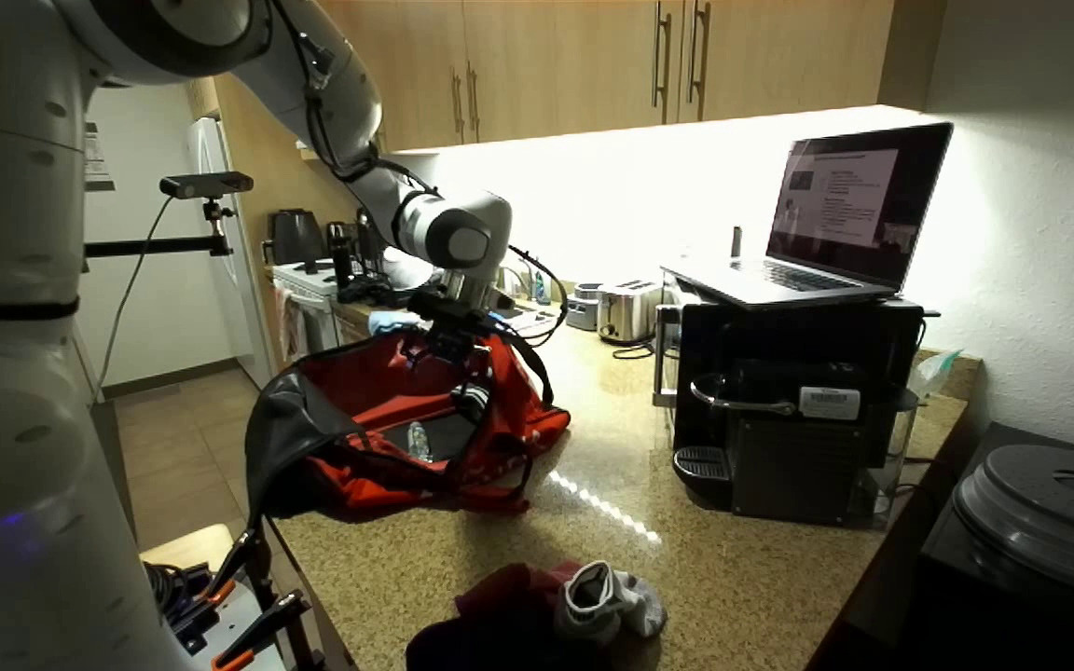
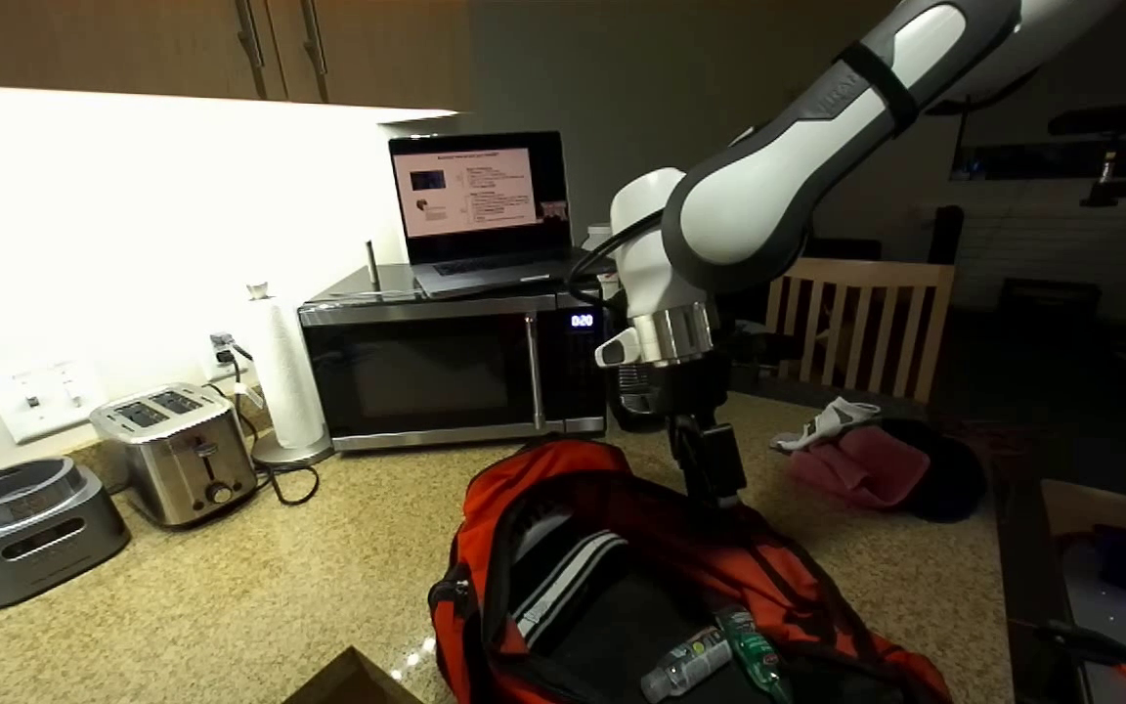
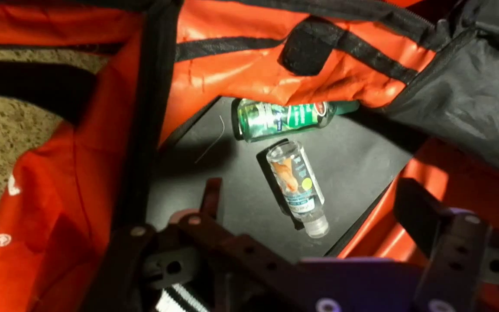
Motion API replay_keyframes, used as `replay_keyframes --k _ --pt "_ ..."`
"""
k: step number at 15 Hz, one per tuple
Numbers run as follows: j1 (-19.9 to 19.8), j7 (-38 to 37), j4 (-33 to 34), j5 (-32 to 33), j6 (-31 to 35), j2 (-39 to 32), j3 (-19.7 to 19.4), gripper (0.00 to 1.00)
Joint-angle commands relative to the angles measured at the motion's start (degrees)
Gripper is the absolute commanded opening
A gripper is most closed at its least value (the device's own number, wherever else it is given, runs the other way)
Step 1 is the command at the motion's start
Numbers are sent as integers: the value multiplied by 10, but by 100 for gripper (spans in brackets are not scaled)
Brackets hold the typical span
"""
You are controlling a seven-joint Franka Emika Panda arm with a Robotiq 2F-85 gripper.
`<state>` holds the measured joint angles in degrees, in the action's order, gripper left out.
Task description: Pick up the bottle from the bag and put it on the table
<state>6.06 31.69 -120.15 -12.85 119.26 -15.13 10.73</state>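
1. Wrist view: a clear bottle (image 3: 296, 184) and a green bottle (image 3: 282, 121) are seen in the bag (image 3: 228, 76); which is wanted cannot be told.
2. The gripper (image 3: 310, 186) is held higher, fingers (image 3: 212, 195) spread, nothing pinched.
3. The clear bottle seems easier: it should be straddled at mid-body and lifted out to the table (image 1: 742, 578) without snagging the bag.

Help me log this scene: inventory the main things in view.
bag: 1, red/black, on table
clear bottle: 1, transparent, in bag
green bottle: 1, green, in bag
striped item: 1, black/white, in bag
table: 1, speckled tan, under bag
cloth heap: 1, mostly red/black, on table
laptop: 1, grey, on microwave
microwave: 1, black, on table
coffee machine: 1, black, beside microwave
toaster: 1, silver, on table
arm: 1, white, over bag
tool: 1, black, over bag
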Motion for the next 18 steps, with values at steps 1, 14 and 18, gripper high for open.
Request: replay_keyframes --k 1,14,18 --pt "-10 -4 -74 15 38 53 -8 100" --pt "-28 29 -80 91 38 54 -43 100" --pt "-27 24 -66 85 30 43 -43 100"
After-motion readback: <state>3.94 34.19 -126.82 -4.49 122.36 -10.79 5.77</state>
